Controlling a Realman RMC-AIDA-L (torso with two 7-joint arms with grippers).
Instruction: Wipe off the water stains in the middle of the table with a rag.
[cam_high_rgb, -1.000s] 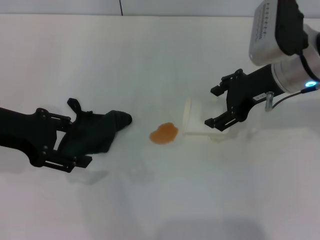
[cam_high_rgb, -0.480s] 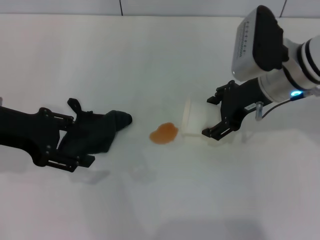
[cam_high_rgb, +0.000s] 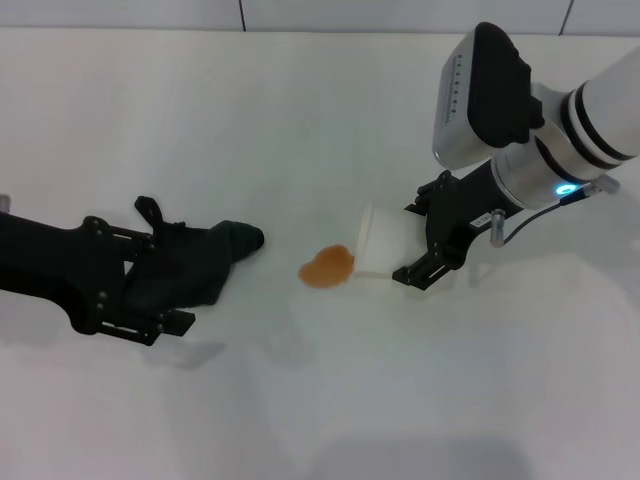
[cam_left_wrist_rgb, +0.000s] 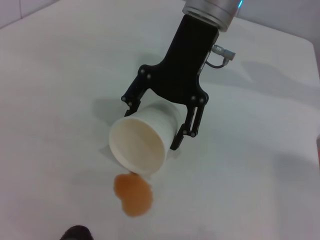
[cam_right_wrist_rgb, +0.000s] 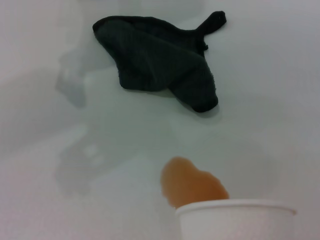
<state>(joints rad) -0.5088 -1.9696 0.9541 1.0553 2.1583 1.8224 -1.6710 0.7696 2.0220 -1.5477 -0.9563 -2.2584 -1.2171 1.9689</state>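
The orange-brown water stains lie mid-table; they also show in the left wrist view and the right wrist view. A white paper cup lies on its side, mouth right at the stain. My right gripper is open around the cup, one finger on each side. The dark rag lies to the left of the stain, its loop tab at the far end. My left gripper is open, over the rag's left part.
The table's back edge meets a tiled wall at the top of the head view. The right arm's large grey wrist housing hangs above the cup area. Bare white surface lies in front of the stain and the rag.
My right gripper has moved left and down around the cup, still open. The cup has shifted a little toward the stain. The left arm and the rag have hardly moved.
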